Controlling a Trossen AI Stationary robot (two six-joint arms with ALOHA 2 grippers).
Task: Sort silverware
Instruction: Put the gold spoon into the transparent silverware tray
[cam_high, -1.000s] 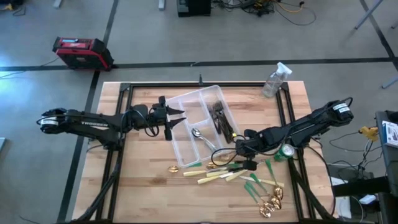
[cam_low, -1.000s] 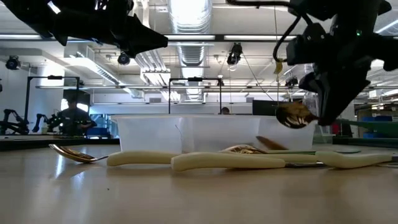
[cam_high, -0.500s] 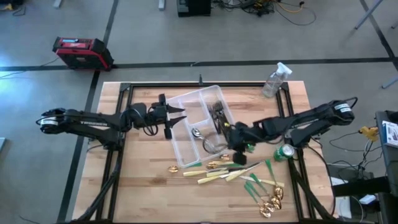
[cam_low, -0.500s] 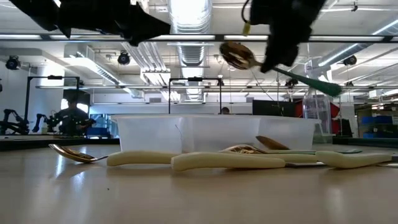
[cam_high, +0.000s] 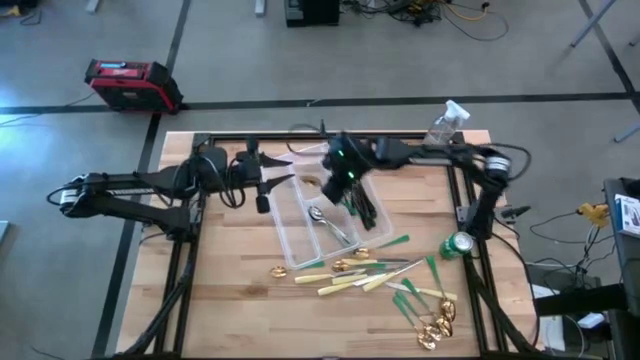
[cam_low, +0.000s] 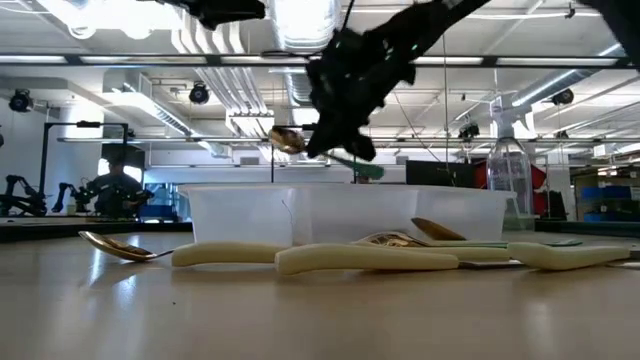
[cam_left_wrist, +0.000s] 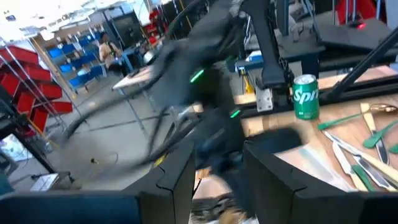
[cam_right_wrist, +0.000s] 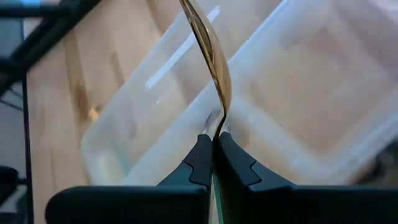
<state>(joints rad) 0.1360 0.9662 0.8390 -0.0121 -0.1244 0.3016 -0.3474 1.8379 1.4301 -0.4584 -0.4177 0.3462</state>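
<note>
From the high view I see the right gripper (cam_high: 335, 180) above the far end of the clear tray (cam_high: 300, 225), with the right arm reaching in from the table's far right side. A gold spoon (cam_high: 313, 181) sticks out from it over the tray. The left gripper (cam_high: 268, 180) hangs just beside the tray's left edge, its fingers spread with nothing between them. Inside the tray lie a silver spoon (cam_high: 320, 215) and a bundle of dark forks (cam_high: 358, 200). In front of the tray, on the wooden table (cam_high: 230, 300), the rest of the silverware (cam_high: 370, 275) is scattered: cream-handled knives, green-handled pieces and gold spoons. A green can (cam_high: 459, 244) stands at the right, and a spray bottle (cam_high: 442, 127) at the far right corner.

In the low view, the right gripper (cam_low: 335, 120) is held up above the tray (cam_low: 340, 215). The spoon (cam_low: 287, 139) points to one side of it, and a green handle (cam_low: 368, 170) shows on the other side.

The left wrist view shows the two fingers (cam_left_wrist: 177, 174) of that arm standing apart and empty, and farther away the other arm, blurred, with the can (cam_left_wrist: 305, 96) behind it.

In the right wrist view, the fingers (cam_right_wrist: 200, 163) are pressed together on the thin neck of the spoon (cam_right_wrist: 211, 53), directly over a divider wall of the tray (cam_right_wrist: 149, 143).
</note>
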